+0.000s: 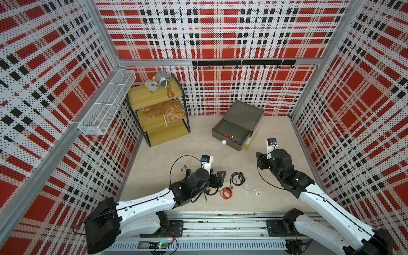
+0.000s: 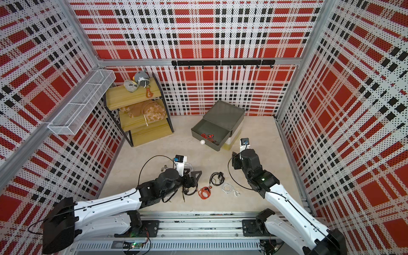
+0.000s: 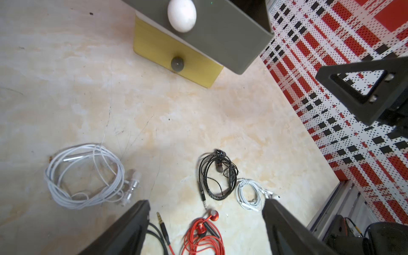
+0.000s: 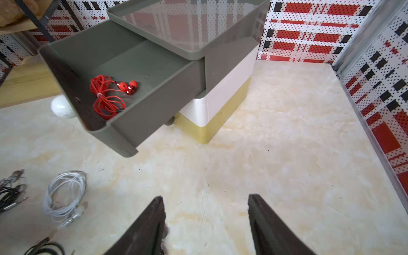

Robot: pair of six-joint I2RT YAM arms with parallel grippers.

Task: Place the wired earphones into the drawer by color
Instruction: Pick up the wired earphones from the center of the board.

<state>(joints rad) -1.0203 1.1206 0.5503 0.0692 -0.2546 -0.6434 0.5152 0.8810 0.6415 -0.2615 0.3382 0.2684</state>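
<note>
well, left hand (image 3: pixel 205 202) hung wide open, empty, just by the red earphones (image 3: pixel 203 234) on the desk (image 3: pixel 198 121); it needed a straight drop onto the coil, clear of the black jack plug (image 3: pixel 163 228), then the open grey drawer (image 4: pixel 154 110). right hand (image 4: pixel 206 196): open, empty.

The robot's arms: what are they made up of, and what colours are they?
Both the left arm and right arm have white shells, black joints and thin black cables looping outside. The left end effector and right end effector each have two dark, tapering fingers.
</note>
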